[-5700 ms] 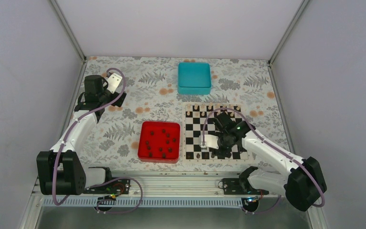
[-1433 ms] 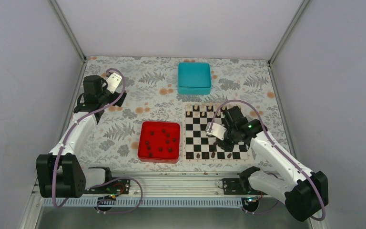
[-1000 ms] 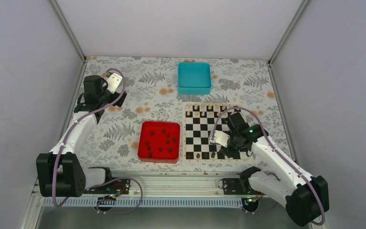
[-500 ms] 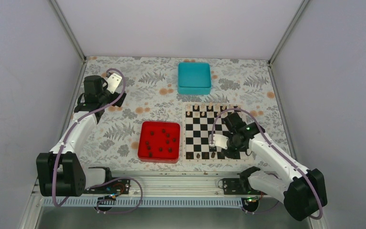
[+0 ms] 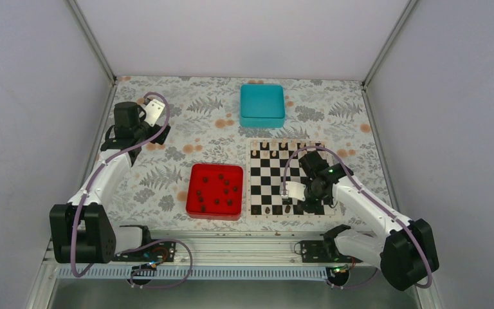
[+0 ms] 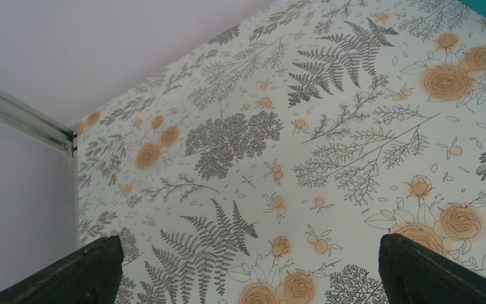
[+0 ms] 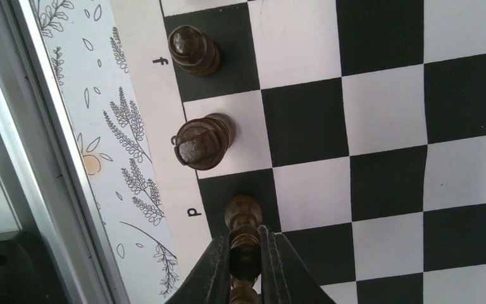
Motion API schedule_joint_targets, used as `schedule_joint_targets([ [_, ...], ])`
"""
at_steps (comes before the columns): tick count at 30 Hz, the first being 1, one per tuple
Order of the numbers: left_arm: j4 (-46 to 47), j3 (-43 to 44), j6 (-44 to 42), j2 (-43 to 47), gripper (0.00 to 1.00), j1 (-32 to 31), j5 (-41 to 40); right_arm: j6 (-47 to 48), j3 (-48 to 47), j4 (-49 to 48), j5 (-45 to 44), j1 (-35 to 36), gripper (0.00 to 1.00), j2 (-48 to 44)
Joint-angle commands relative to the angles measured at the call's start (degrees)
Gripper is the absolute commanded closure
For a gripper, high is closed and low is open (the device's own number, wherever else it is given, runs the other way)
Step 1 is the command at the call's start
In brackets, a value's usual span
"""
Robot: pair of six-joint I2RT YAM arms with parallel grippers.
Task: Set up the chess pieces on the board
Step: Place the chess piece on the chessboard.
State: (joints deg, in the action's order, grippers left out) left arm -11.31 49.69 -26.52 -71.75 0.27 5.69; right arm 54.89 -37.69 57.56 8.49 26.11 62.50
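Observation:
The board (image 5: 276,168) lies right of centre, its near edge (image 7: 145,114) lettered. My right gripper (image 7: 245,250) is shut on a dark brown chess piece (image 7: 243,218), held upright above the black square marked d in the near row; seen from above, this gripper (image 5: 287,203) hovers over the board's near edge. Two dark pieces stand next to it on e (image 7: 201,140) and f (image 7: 193,50). Others stand in the near row (image 5: 267,210). Several dark pieces (image 5: 217,190) lie in the red tray. My left gripper (image 6: 253,278) is open and empty, far left (image 5: 156,111).
The red tray (image 5: 190,193) sits just left of the board. A teal box (image 5: 262,105) stands behind the board. Pale pieces (image 5: 265,146) line the board's far row. A metal rail (image 7: 31,158) runs along the near table edge. Flowered cloth (image 6: 291,145) lies under the left gripper.
The right gripper has closed on the dark piece and is still over the near part of the board. The left arm has not moved.

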Motion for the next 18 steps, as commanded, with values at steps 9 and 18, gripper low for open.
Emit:
schedule_joint_targets([
  [9,0.23,1.37,-0.19,-0.67,0.00,0.43,-0.25,0.78,1.64,-2.74,2.81,-0.88,0.96,2.01],
  [18,0.33,1.22,-0.21,-0.76,0.00,0.45,-0.24,0.39,2.21,-3.07,2.17,-1.06,0.93,2.98],
])
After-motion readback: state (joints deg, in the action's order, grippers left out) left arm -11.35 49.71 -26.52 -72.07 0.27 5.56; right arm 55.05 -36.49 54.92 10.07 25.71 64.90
